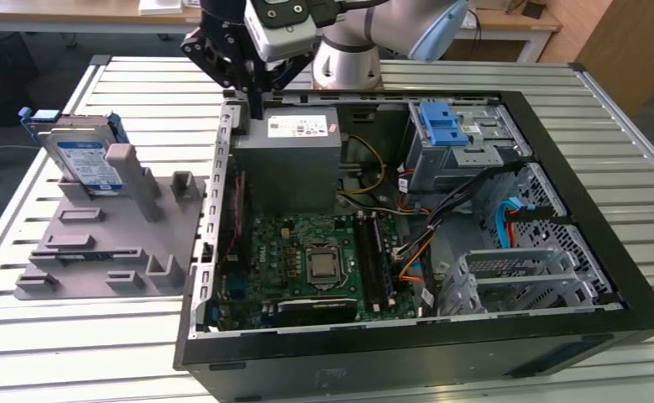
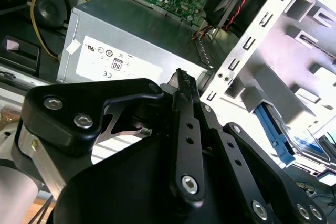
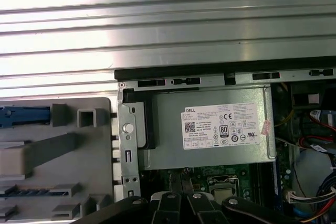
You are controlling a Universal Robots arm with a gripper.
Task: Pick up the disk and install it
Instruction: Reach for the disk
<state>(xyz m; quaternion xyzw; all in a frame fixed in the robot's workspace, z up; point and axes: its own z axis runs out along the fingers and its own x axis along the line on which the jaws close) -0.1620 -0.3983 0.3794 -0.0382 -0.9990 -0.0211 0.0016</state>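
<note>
The disk [image 1: 86,161] is a silver drive with a blue-and-white label and blue side rails. It stands upright in a slot of the grey fixture [image 1: 102,248] on the exterior view's left, outside the computer case. My gripper [image 1: 256,107] hangs over the case's rear left corner, just above the power supply's edge and well to the right of the disk. Its fingers are shut together with nothing between them, as the fingertips [image 3: 182,176] show. In the second wrist view the disk's blue rail [image 2: 273,129] shows beyond the case wall.
The open black computer case [image 1: 612,277] lies on a slatted metal table. Inside it are the grey power supply [image 1: 287,159], the green motherboard [image 1: 304,260], loose cables, and a grey drive bay with a blue latch piece [image 1: 447,126] at the back right.
</note>
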